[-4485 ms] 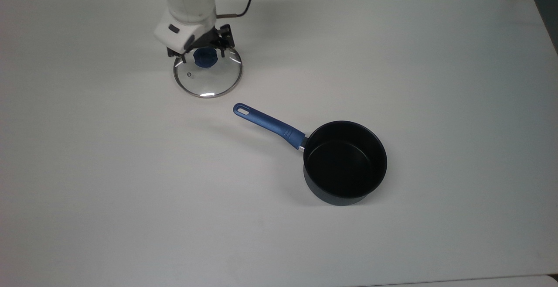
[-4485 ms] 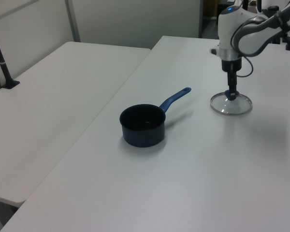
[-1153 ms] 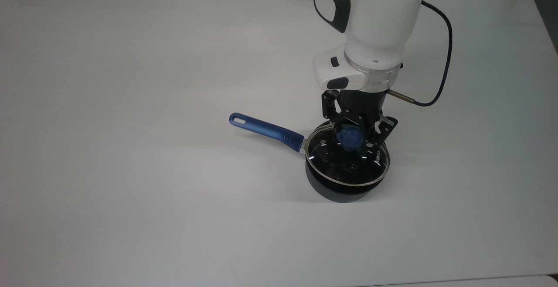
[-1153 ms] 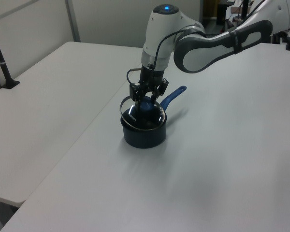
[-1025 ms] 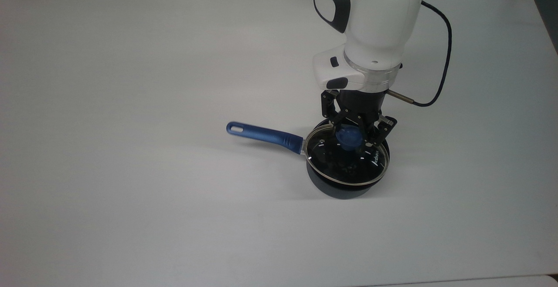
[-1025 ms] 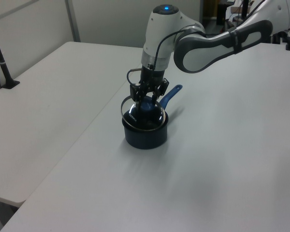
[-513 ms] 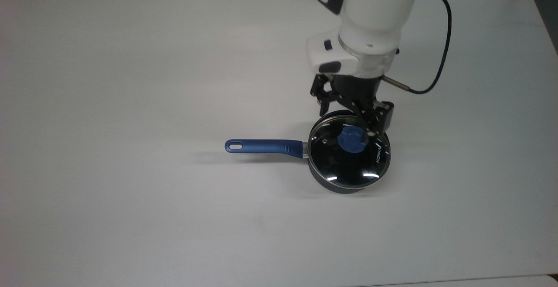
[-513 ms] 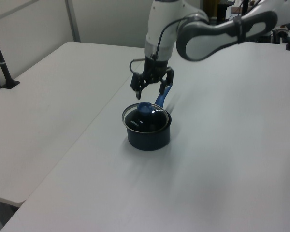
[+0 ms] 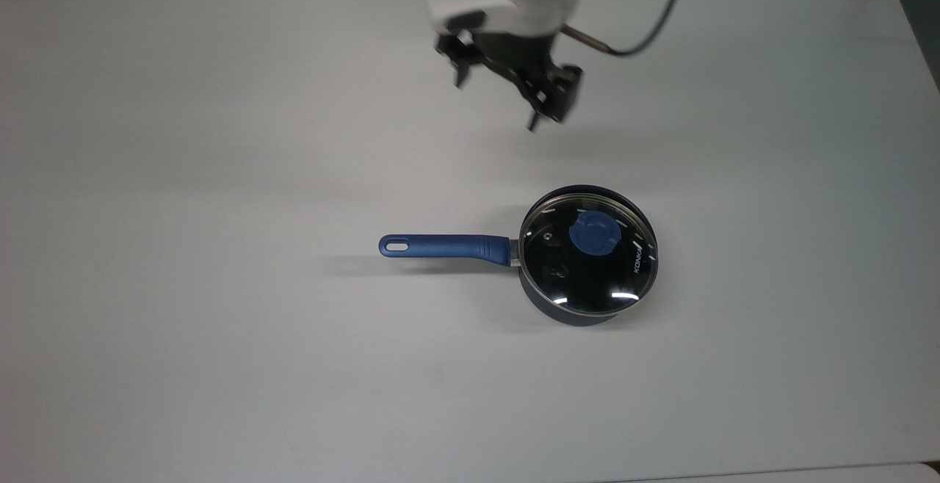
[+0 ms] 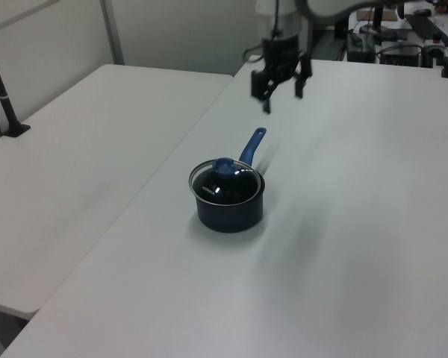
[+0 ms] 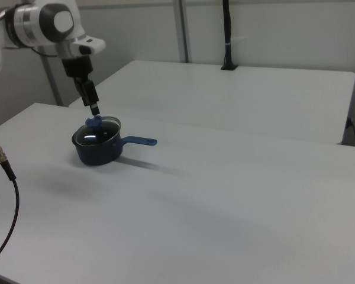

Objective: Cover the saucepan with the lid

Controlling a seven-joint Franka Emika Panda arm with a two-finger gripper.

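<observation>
Fingers [image 10: 266, 102] apart, holding nothing; gripper [image 9: 501, 97] [image 10: 282, 95] [image 11: 93, 106] hangs in the air above the table [image 9: 220, 175] [image 10: 373, 246] [image 11: 236, 207], clear of the pan and toward the top view's far side. Lid [image 9: 587, 254] [image 10: 225, 181] [image 11: 96, 131] sits tilted and off-centre on the pan [image 9: 565, 310] [image 10: 231, 209] [image 11: 96, 151], one edge above the rim, blue knob up. Pan sits right of centre in the top view, handle pointing to the top view's left.
</observation>
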